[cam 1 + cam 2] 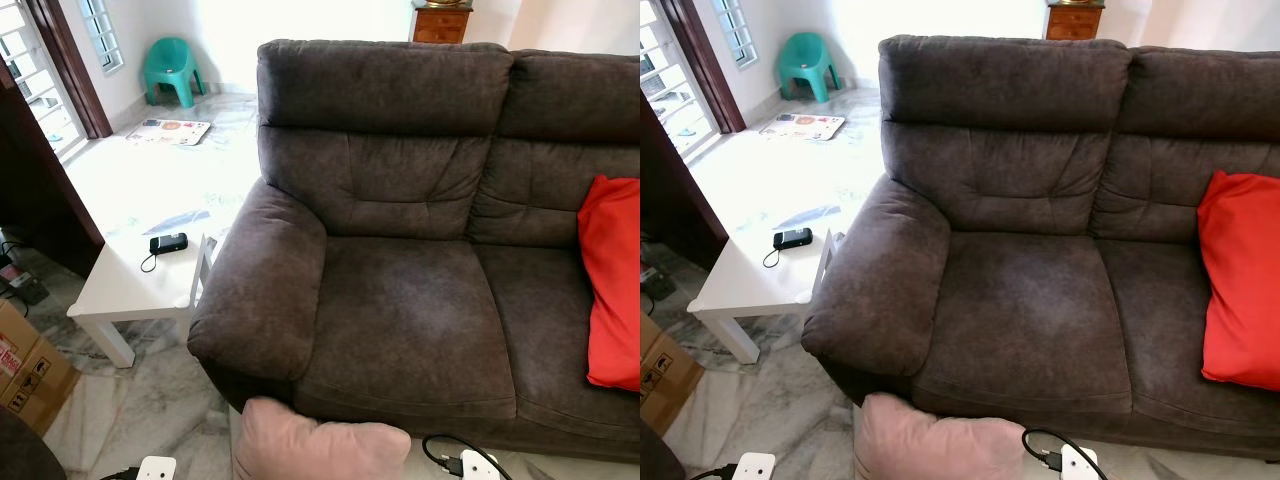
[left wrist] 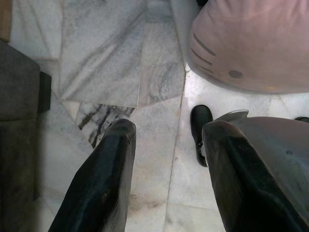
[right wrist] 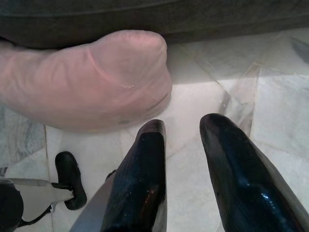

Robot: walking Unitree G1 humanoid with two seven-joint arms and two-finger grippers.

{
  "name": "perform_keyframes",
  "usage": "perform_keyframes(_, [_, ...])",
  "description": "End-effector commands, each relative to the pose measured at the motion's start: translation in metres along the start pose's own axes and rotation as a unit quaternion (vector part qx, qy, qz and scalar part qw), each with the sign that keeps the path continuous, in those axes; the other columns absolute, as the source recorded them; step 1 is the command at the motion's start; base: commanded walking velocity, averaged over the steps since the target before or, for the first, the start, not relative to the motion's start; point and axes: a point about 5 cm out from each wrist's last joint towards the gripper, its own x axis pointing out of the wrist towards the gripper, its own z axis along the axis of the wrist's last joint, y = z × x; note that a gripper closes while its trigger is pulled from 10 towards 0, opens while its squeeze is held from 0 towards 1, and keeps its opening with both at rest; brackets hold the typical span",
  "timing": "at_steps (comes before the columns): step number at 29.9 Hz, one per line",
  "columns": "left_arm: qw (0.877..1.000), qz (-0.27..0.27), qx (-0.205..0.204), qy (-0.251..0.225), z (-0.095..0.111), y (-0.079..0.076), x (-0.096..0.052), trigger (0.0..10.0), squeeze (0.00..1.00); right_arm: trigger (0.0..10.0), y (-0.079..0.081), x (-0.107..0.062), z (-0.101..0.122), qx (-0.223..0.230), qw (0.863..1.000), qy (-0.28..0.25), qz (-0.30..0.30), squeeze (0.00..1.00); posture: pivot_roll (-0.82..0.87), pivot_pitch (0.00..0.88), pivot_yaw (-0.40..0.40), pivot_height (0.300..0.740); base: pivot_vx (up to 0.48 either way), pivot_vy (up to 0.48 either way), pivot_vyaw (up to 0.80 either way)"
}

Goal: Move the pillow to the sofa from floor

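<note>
A pale pink pillow (image 1: 322,444) lies on the marble floor (image 2: 120,58), right up against the front of a dark grey sofa (image 1: 400,320), below the seat nearest the armrest. The sofa seat above it is bare; a red cushion (image 1: 612,280) leans at the far right end. A white side table (image 1: 130,285) with a small black device (image 1: 168,243) stands beside the armrest.

The left gripper (image 2: 169,145) hangs over the floor, its two black fingers spread apart and holding nothing, with the pillow near but not touching. The right gripper (image 3: 183,140) is likewise parted and empty, its fingertips just short of the pillow's rounded corner.

The pillow looks plump, soft and light, with a smooth fabric cover creased at the seams. It will likely squash and sag rather than resist, so a pinch on a loose corner could slip. Pressing in from both sides, one gripper at each end, seems the safer hold, then lifting it clear of the seat edge.
</note>
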Motion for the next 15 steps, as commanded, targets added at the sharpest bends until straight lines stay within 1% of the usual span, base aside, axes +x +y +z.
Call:
perform_keyframes(1, [1.0,0.002,0.01,0.004,-0.002,0.002,-0.001,10.0,0.0,10.0,0.001,0.001,0.006,0.001,1.0,-0.014,0.001,0.0,0.02,0.0,-0.01,0.74,0.0,0.0,0.0])
perform_keyframes(7, [1.0,0.013,0.009,-0.014,0.001,0.003,-0.001,10.0,0.0,10.0,0.002,0.002,0.015,-0.001,0.999,-0.034,0.002,0.0,0.02,0.0,-0.011,0.74,0.0,0.0,0.0])
perform_keyframes(9, [0.999,0.019,0.009,-0.023,0.002,0.004,-0.001,10.0,0.0,10.0,0.002,0.002,0.022,-0.001,0.999,-0.05,0.002,0.0,0.02,0.0,-0.012,0.74,0.0,0.0,0.0])
perform_keyframes(10, [0.996,0.023,0.01,-0.088,0.041,0.001,0.005,10.0,0.0,10.0,0.003,0.003,0.03,0.0,0.998,-0.07,0.004,0.0,0.02,0.0,-0.012,0.74,0.0,0.0,0.0])
perform_keyframes(11, [0.992,0.026,0.007,-0.123,0.063,0.0,0.006,10.0,0.0,10.0,0.004,0.003,0.036,0.0,0.997,-0.082,0.007,0.0,0.02,0.0,-0.012,0.74,0.0,0.0,0.0])
perform_keyframes(12, [0.986,0.031,-0.001,-0.162,0.086,0.002,0.006,10.0,0.0,10.0,0.005,0.003,0.048,-0.004,0.994,-0.107,0.014,0.0,0.02,0.0,-0.012,0.74,0.0,0.0,0.0])
perform_keyframes(14, [0.984,0.034,-0.006,-0.175,0.092,0.005,0.005,10.0,0.0,10.0,0.007,0.003,0.06,-0.01,0.991,-0.13,0.02,0.0,0.02,0.0,-0.012,0.74,0.0,0.0,0.0])
perform_keyframes(15, [0.982,0.034,-0.006,-0.186,0.099,0.006,0.005,10.0,0.0,10.0,0.007,0.003,0.065,-0.014,0.99,-0.139,0.021,0.0,0.02,0.0,-0.012,0.74,0.0,0.0,0.0])
